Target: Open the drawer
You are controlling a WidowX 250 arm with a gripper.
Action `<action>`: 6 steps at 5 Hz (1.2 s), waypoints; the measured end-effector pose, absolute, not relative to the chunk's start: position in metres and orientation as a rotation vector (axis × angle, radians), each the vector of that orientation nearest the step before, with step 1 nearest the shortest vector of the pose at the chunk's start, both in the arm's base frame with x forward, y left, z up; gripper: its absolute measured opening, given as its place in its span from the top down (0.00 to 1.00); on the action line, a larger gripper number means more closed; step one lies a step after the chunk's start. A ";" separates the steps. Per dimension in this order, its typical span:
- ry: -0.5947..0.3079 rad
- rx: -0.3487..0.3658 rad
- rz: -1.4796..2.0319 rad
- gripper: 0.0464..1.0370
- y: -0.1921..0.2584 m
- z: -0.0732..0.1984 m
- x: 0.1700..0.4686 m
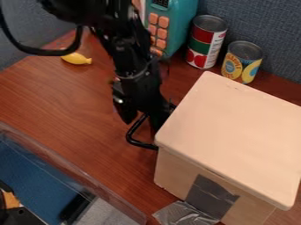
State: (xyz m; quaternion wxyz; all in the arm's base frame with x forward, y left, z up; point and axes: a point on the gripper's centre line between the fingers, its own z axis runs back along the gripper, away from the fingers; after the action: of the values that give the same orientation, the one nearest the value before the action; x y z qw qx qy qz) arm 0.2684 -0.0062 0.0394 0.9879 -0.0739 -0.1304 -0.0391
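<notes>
"While the black gripper (141, 119) hangs beside the pale box (229, 136), how do its jaws stand?"

"Apart, with part of the black handle (139, 143) showing between them."

"And the drawer?"

"On the box's left side in the view, where that handle sticks out, but I can't tell how far it's open."

"What's behind?"

"A red-and-green can (205, 42) and a yellow-labelled can (241, 62), near each other on the brown table (64, 105)."

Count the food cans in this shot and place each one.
2. A red-and-green can stands right of the teal toy; a yellow-and-blue can stands right of that, behind the pale box. The box could hide others.
</notes>
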 end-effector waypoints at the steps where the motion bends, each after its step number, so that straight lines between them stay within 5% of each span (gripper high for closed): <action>1: -0.229 -0.115 -0.093 0.39 -0.001 0.030 0.262; 2: -0.215 -0.104 -0.091 0.71 0.006 0.027 0.258; 3: -0.202 -0.111 -0.071 0.87 0.011 0.027 0.256; 6: -0.168 -0.067 -0.037 0.90 0.064 0.029 0.244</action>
State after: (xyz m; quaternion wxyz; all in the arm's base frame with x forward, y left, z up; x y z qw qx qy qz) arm 0.2442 0.0639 0.0287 0.9958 -0.0335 -0.0837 -0.0184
